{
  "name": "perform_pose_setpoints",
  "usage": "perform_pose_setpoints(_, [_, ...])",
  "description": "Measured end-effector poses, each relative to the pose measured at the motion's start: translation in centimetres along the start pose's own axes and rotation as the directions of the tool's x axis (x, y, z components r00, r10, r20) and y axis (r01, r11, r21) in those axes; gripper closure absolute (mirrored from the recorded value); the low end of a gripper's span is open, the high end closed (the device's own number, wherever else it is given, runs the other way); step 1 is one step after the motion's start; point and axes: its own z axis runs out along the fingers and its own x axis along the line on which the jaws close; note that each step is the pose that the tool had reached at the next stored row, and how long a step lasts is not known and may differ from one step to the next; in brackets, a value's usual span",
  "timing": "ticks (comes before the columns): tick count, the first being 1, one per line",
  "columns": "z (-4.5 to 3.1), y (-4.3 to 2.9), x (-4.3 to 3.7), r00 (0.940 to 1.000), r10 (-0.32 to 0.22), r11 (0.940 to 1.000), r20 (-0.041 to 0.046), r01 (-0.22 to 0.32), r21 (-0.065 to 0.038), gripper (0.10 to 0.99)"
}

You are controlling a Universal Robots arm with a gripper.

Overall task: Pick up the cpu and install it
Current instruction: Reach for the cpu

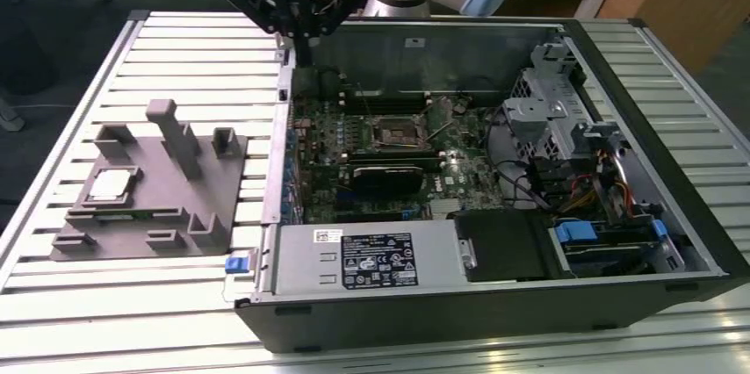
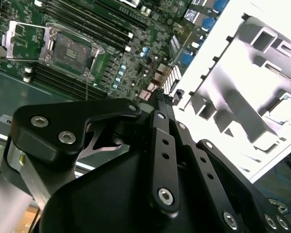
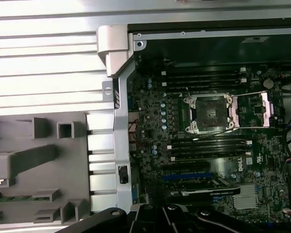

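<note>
My black gripper (image 1: 302, 51) hangs in the upper left of the exterior view, above the rear corner of the open black computer case (image 1: 656, 128). Its fingers (image 2: 160, 126) are pressed together with nothing between them. The small flat square cpu (image 1: 109, 185), with its pale silvery metal top, lies well apart from me at the exterior view's lower left, in a recess of the grey moulded fixture (image 1: 176, 207) on the slatted metal table (image 1: 70, 321). It rests flat and face up, and being square it has no long axis; its edges run with the fixture's, slightly skewed in the frame.
</note>
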Motion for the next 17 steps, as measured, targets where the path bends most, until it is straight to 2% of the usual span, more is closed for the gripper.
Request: perform_pose_setpoints(17, [0.05, -0.23, 2.95, 1.0000, 0.000, 1.0000, 0.0000, 0.000, 0.000, 0.980])
